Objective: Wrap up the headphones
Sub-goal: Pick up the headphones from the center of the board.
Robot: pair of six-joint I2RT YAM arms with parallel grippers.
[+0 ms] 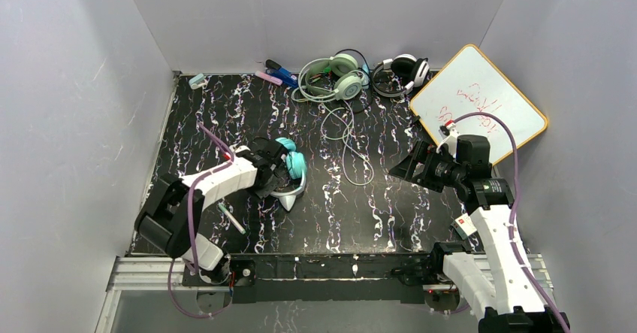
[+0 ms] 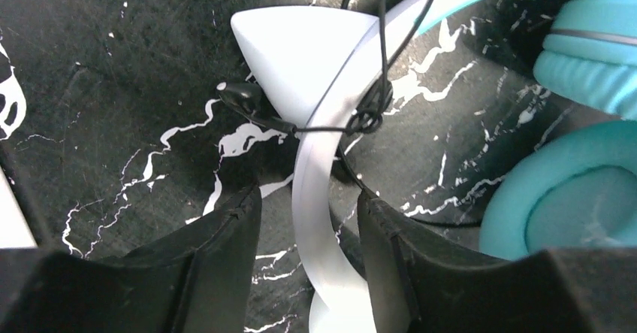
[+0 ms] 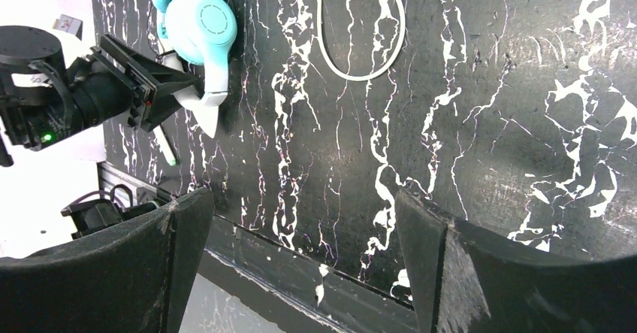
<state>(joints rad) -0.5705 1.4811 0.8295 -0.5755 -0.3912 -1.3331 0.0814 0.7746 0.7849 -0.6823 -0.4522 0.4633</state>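
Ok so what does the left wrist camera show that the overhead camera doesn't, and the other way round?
Only the left wrist view: a thin black cable tangled around the white band beside a cat ear, with gaps between that band and the fingers either side.

Only the overhead view: the mint-green headset, the black-and-white headset, the whiteboard and the open right gripper.

Both: the teal headset, the left gripper at its band, and the marbled table.
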